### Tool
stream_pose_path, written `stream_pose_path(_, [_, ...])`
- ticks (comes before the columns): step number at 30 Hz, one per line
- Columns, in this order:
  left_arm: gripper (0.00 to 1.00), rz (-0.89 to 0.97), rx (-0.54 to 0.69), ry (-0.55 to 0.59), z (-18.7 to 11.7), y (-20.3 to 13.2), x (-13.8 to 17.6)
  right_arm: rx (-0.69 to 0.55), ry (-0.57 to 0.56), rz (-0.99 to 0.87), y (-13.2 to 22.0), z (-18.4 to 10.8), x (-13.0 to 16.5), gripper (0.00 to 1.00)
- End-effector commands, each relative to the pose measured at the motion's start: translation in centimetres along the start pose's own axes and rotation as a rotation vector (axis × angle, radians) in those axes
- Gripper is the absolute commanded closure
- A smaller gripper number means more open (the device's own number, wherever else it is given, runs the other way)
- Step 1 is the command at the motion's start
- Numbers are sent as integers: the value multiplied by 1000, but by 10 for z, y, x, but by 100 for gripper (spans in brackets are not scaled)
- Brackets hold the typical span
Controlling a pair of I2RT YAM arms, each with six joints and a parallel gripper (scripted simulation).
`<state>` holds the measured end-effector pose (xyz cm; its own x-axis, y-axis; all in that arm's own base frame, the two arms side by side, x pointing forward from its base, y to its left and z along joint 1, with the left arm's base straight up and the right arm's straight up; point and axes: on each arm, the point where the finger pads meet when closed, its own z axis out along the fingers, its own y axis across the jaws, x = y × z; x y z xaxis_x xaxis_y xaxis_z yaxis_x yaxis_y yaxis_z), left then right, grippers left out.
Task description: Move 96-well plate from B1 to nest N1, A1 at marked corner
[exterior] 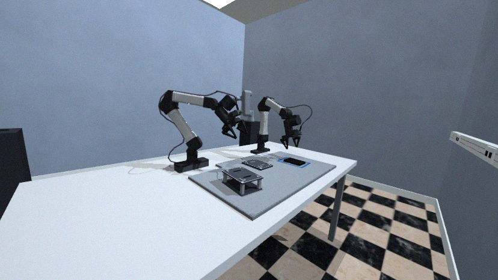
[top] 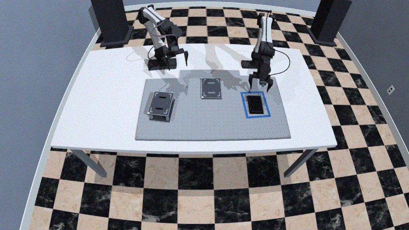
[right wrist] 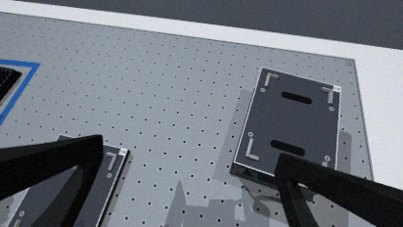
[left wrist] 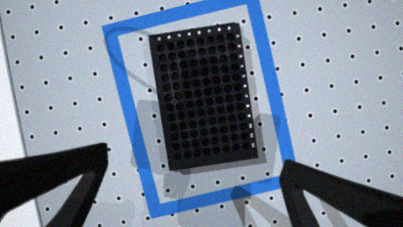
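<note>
The black 96-well plate (top: 255,104) (exterior: 294,161) (left wrist: 205,93) lies flat inside the blue outline of B1 (top: 244,105) (left wrist: 131,117). Its white rim marks run along the top and right edges in the left wrist view, meeting at the top right corner. My left gripper (top: 259,89) (exterior: 291,146) (left wrist: 197,161) is open and empty, above and to the arms' side of the plate. The raised nest N1 (top: 162,104) (right wrist: 293,122) is empty, with corner locators and a white mark at one corner. My right gripper (top: 177,67) (exterior: 240,135) (right wrist: 193,155) is open and empty, high on the arms' side of N1.
A low nest (top: 211,88) (exterior: 257,164) with similar locators sits between B1 and N1, empty. All stand on a grey perforated board (top: 211,128) on the white table (top: 94,99). N1 stands on posts, higher than the low nest.
</note>
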<state>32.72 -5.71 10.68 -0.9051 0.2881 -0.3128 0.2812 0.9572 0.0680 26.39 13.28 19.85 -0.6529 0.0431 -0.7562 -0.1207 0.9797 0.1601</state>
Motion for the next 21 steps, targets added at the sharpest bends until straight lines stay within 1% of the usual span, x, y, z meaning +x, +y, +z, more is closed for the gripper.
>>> stream_pose_path(1, [0, -8, 7, -49, -8, 1, -18, -266, -97, -134, 80, 4, -38, 0])
stream_pose_path(5, [0, -45, 1, 14, -1, 0, -11, -464, -126, -273, 145, -6, -36, 0])
stream_pose_path(7, [0, -45, 1, 14, -1, 0, -11, -464, -126, -273, 145, -6, -36, 0])
stream_pose_path(9, [0, -73, 8, 46, 2, -2, -10, -555, -144, -334, 175, -14, -33, 0])
stream_pose_path(12, [0, -131, 22, 122, 12, -5, -8, -637, -142, -394, 205, -21, -23, 0])
stream_pose_path(17, [0, -216, 28, 239, 33, -4, -11, -722, -139, -456, 235, -31, -9, 0])
stream_pose_path(21, [0, -255, 31, 300, 47, -4, -15, -758, -146, -480, 246, -35, -5, 0])
